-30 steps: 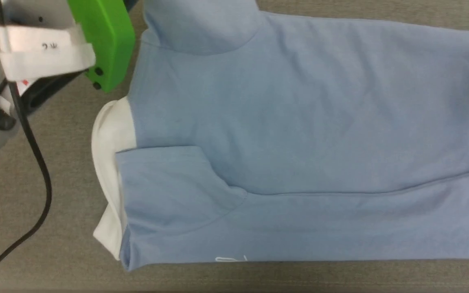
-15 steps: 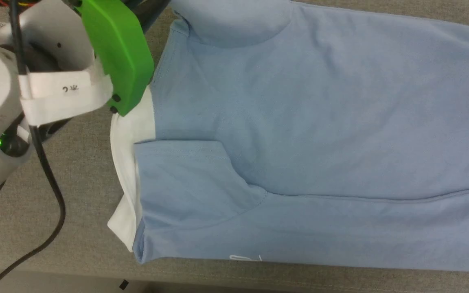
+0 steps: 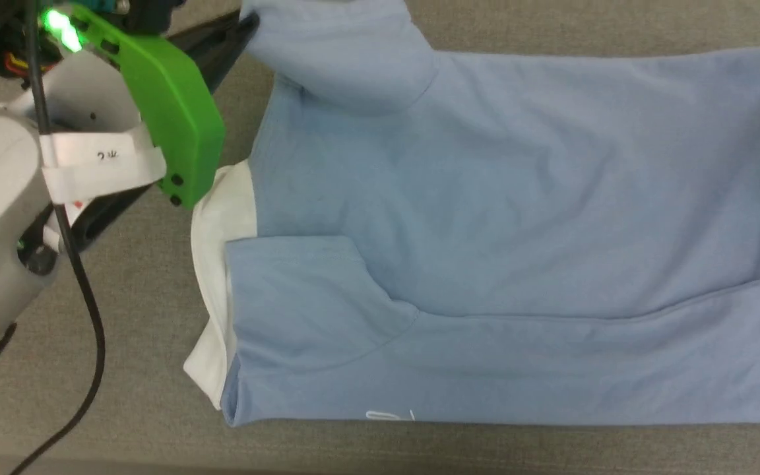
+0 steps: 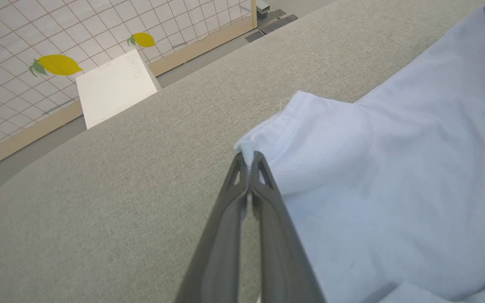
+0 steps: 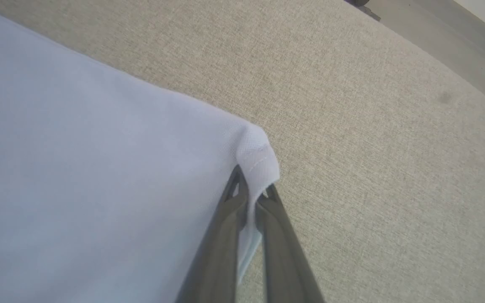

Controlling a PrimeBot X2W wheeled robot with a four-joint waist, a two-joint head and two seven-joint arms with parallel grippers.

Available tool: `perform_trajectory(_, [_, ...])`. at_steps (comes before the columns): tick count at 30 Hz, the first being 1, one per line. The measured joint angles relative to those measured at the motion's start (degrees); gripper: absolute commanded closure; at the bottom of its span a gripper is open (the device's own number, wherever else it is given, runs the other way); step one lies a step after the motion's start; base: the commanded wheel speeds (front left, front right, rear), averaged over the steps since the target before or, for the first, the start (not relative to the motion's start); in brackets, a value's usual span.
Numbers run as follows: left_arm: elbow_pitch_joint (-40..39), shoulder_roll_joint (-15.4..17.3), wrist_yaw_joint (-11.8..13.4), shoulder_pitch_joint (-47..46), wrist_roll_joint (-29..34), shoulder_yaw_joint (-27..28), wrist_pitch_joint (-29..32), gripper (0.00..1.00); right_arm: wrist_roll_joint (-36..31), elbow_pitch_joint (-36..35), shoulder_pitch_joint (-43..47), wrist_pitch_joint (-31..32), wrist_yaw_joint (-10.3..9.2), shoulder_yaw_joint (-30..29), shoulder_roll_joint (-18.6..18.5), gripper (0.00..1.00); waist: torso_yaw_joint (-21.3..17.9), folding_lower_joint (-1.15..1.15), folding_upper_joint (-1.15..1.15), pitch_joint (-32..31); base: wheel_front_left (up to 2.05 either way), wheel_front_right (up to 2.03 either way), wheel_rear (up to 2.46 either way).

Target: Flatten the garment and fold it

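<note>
The garment (image 3: pixel 485 198), a light blue polo shirt, lies sideways on the table with its white collar (image 3: pixel 218 218) to the left and a small white logo (image 3: pixel 390 416) at its near edge. Its near sleeve is folded onto the body. My left gripper (image 3: pixel 248 23) at the top left is shut on the far sleeve's hem corner; the left wrist view shows the fabric pinched between the fingertips (image 4: pixel 249 158). My right gripper (image 5: pixel 253 193) is shut on a hem corner of the garment (image 5: pixel 78 168), and the corner curls over the tips.
The table (image 3: pixel 123 363) has a grey woven cover. My left arm's green housing (image 3: pixel 169 112) and black cable (image 3: pixel 83 310) hang over its left part. Beyond the table's far edge stand a white board (image 4: pixel 114 86) and a tiled wall with lemon prints (image 4: pixel 59 64).
The head view has shifted. The right gripper has closed on the hem corner. The left gripper keeps its hold on the sleeve, which now stands closer to the table's near edge.
</note>
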Motion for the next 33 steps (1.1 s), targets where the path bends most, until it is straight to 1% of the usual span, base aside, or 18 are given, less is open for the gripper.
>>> perform_trajectory(7, [0.05,1.51,2.35,7.48,-2.22,-1.11,-2.80,1.00,1.21,-0.15,7.42,-5.11,0.00,-1.23,-1.85,1.00,-0.62,0.00,0.00,-6.27,0.00,0.00,0.00])
perform_trajectory(12, [-1.82,2.88,4.15,12.65,-3.85,-1.94,-4.25,1.00,1.34,-0.46,14.55,-6.64,0.00,-2.09,-2.43,1.00,-0.70,0.00,0.00,-10.51,0.00,0.00,0.00])
perform_trajectory(19, [-6.43,5.39,6.59,19.81,-5.33,-5.02,-4.65,1.00,2.27,-1.45,25.88,-7.66,0.00,-5.02,-2.66,1.00,0.05,0.00,0.00,-15.11,0.00,0.00,0.00])
perform_trajectory(23, [-8.20,6.90,7.33,24.42,-5.52,-7.95,-4.04,1.00,0.98,-2.12,31.69,-7.55,0.00,-6.77,-2.47,1.00,0.97,0.00,0.00,-16.15,0.00,0.00,0.00])
perform_trajectory(27, [-8.21,8.37,7.76,27.81,-4.93,-10.82,-3.45,1.00,-1.15,-3.10,35.96,-6.86,0.00,-8.93,-2.02,1.00,1.53,0.00,0.00,-16.15,0.00,0.00,0.00])
perform_trajectory(30, [-7.26,8.05,7.76,29.21,-4.75,-12.33,-3.45,1.00,-3.66,-4.10,38.40,-5.47,0.01,-9.67,-1.76,1.00,1.62,0.00,0.00,-15.54,0.00,0.00,0.00])
perform_trajectory(33, [-4.86,6.94,7.39,29.56,-3.49,-13.68,-3.21,1.00,-6.97,-5.15,39.94,-4.32,0.00,-9.92,-1.41,1.00,1.67,0.00,0.00,-14.88,0.00,0.00,0.00])
